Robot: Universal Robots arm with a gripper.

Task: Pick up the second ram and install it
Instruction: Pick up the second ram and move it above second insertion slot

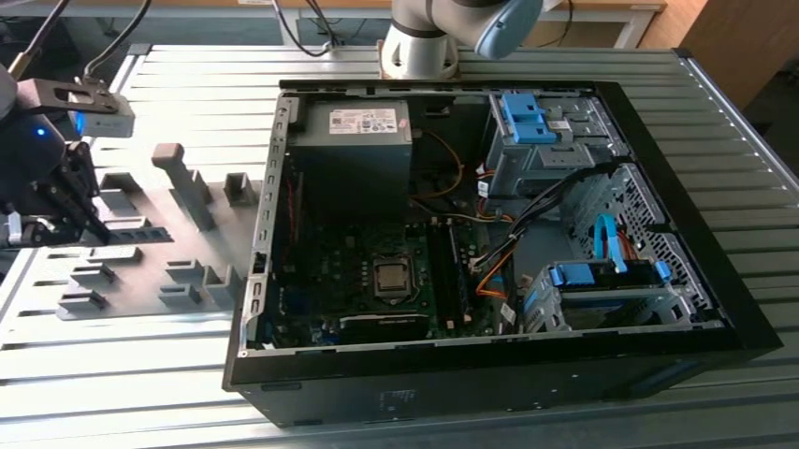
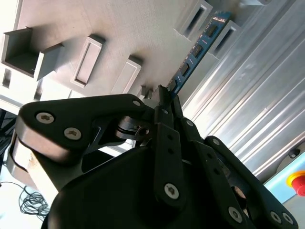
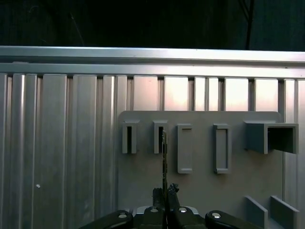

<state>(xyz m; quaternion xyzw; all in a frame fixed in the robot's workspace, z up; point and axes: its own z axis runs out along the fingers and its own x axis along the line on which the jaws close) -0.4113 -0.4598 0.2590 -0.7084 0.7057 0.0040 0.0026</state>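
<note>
Exterior view: gripper (image 1: 56,226) sits at the far left over the grey holder plate (image 1: 131,278). The ram (image 1: 131,232) sticks out from it toward the open computer case (image 1: 500,234). Second wrist view: jaws are narrow, pinched on one end of the blue-green ram; its other end is close to the slot blocks (image 2: 228,34). First wrist view: the ram is edge-on and gripped, tip by a slot block.

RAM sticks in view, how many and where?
1: the second ram, held edge-on in the gripper by the grey holder plate, at the exterior view's left. Others seated inside the PC case may be hidden.
</note>
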